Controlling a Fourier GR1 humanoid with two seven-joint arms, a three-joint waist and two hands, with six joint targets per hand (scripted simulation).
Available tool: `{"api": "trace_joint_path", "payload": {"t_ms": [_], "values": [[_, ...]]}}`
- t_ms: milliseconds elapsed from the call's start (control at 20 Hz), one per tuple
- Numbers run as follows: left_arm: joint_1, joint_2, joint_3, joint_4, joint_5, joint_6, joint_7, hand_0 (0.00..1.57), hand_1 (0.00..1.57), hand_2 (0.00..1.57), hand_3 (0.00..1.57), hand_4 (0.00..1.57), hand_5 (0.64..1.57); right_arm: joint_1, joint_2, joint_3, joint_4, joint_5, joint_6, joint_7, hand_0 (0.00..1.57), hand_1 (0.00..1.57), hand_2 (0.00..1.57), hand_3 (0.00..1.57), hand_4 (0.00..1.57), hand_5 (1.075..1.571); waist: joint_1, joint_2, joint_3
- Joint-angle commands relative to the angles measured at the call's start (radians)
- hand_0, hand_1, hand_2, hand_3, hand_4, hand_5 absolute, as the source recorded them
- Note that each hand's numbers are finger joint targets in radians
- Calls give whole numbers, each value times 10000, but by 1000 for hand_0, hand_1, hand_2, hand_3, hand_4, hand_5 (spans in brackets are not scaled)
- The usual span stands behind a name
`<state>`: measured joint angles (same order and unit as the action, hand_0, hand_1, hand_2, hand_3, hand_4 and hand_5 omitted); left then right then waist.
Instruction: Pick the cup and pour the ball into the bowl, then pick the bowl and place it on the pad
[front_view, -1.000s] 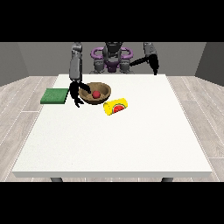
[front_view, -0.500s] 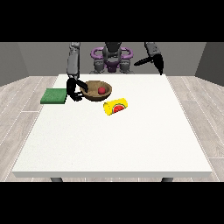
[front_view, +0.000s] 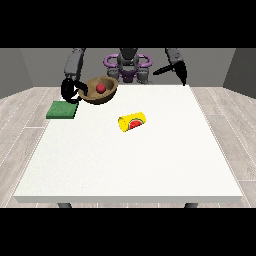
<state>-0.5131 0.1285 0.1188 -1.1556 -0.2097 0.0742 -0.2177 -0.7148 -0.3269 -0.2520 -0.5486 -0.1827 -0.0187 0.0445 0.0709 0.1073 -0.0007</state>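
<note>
Grey walls and a pale plank floor surround a large white counter, with the robot standing at its far edge. The hand at the view's left has its fingers curled over the near-left rim of a brown bowl, which it holds raised and tilted above the counter. A red ball rests inside the bowl, just to the view's right of those fingers. A green pad lies flat on the counter directly below and slightly to the view's left of the same fingers, apart from the bowl. A yellow cup lies on its side nearer the counter's middle, well apart from both hands. The hand at the view's right hangs above the far right corner holding nothing; whether its fingers are apart or together cannot be told.
</note>
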Motion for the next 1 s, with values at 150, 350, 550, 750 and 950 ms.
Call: {"api": "trace_joint_path", "payload": {"t_ms": [150, 350, 550, 750, 950], "values": [[-73, -269, -334, -875, -58, 146, 17, 0, 0, 0, 0, 0, 1569, 203, -1931, -1309, 288, -1004, 1468, -544, 1571, 1571, 1571, 1571, 1062, 1560, 254, 1071, 21], [17, -38, -100, -481, -269, 525, -619, 0, 0, 0, 0, 0, 1565, 114, -2315, -1391, 351, -1308, 2308, 128, 1571, 1571, 1571, 1571, 1062, 1562, -194, 1308, 12], [358, -210, 71, -61, -276, 966, -1489, 0, 0, 0, 0, 0, 1565, 736, -2243, -1368, 236, -1331, 2750, -552, 1571, 1571, 1571, 1571, 1062, 1562, -616, 1504, 9], [-67, -771, -778, -1045, -909, 1466, -957, 0, 0, 0, 0, 0, 1565, 393, -2966, -1832, 983, -1494, 2985, -1048, 1571, 1571, 1571, 1366, 1031, 1562, -46, 2450, 21], [-298, -640, -872, -2183, -934, 1469, -885, 0, 0, 0, 0, 0, 1565, 409, -3793, -2069, 1334, -1381, 3494, -2206, 1571, 1571, 1571, 1192, 1008, 1567, 81, 3702, 31]]}}
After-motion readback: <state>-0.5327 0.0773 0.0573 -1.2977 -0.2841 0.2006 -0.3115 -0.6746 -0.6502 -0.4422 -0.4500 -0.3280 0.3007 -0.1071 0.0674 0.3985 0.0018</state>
